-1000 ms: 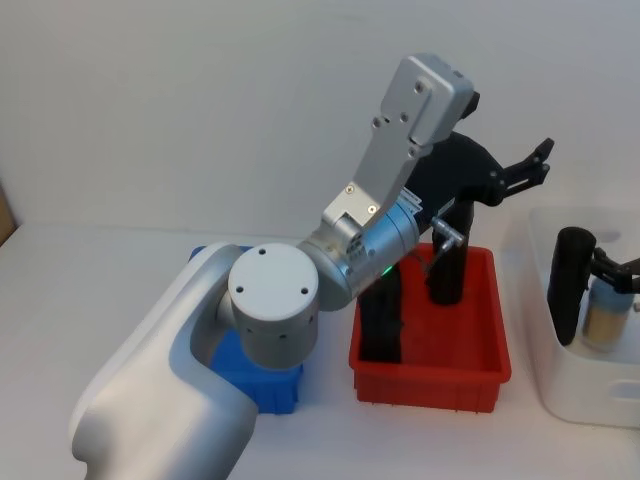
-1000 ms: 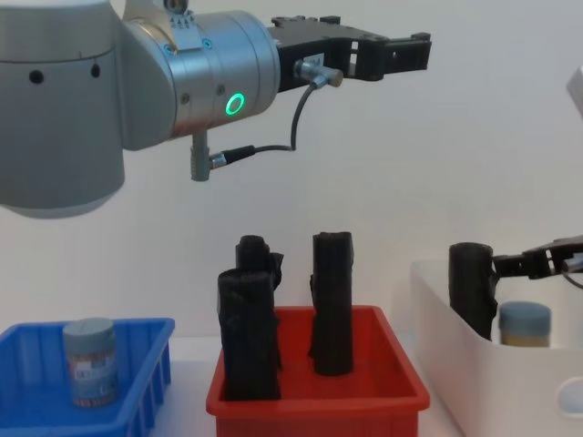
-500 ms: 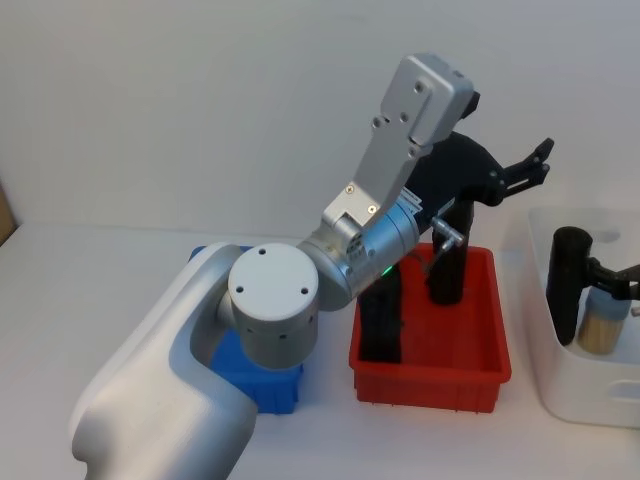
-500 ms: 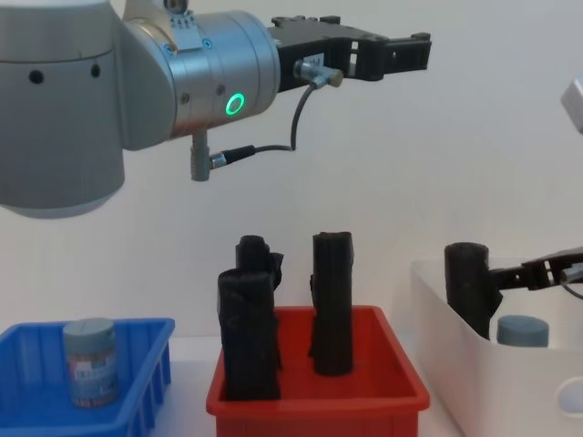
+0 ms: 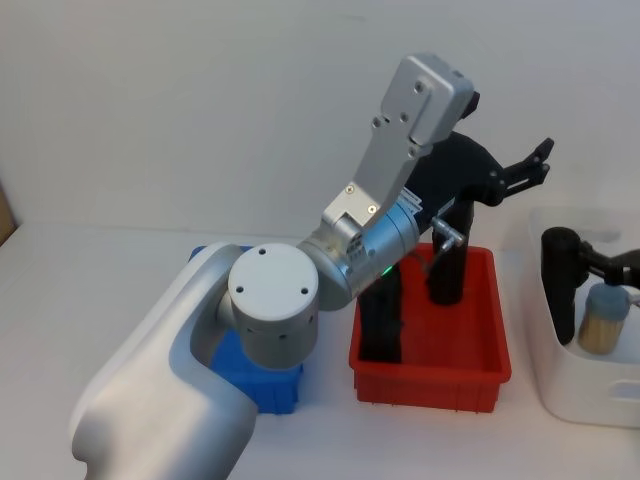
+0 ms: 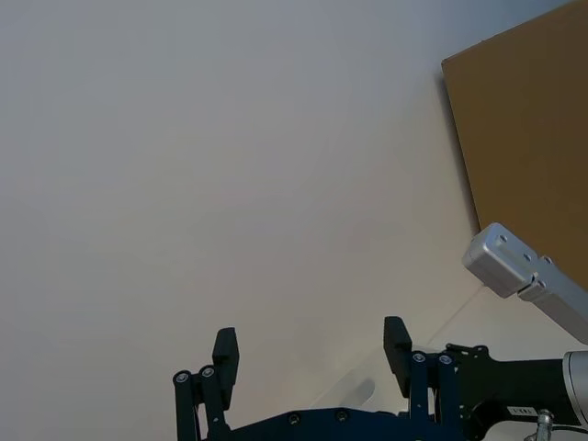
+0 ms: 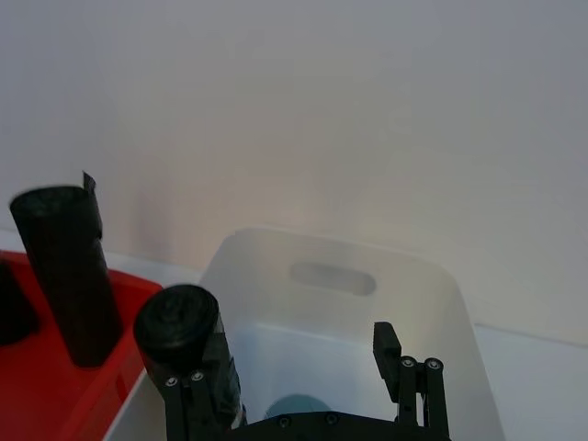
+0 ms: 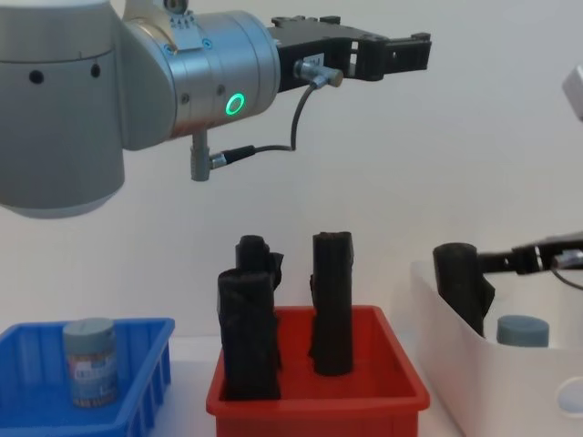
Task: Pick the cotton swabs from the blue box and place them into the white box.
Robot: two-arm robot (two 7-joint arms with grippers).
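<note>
I count two swab tubs. One tub stands upright in the blue box at the lower left of the chest view. The second tub sits inside the white box at the lower right, and in the head view I see this tub at the right edge, inside the white box.

I count four black rolls. Three rolls stand upright in the red bin at the bottom centre of the chest view. The fourth roll leans inside the white box, near its left wall.

The right gripper hangs over the white box with its fingers spread apart and nothing between them. In the right wrist view the grey-blue lid shows just below it, and the fourth roll is beside one finger.

The left gripper is raised high at the top centre of the chest view, above the red bin, well apart from all boxes. In the left wrist view its fingers are open and hold nothing.
</note>
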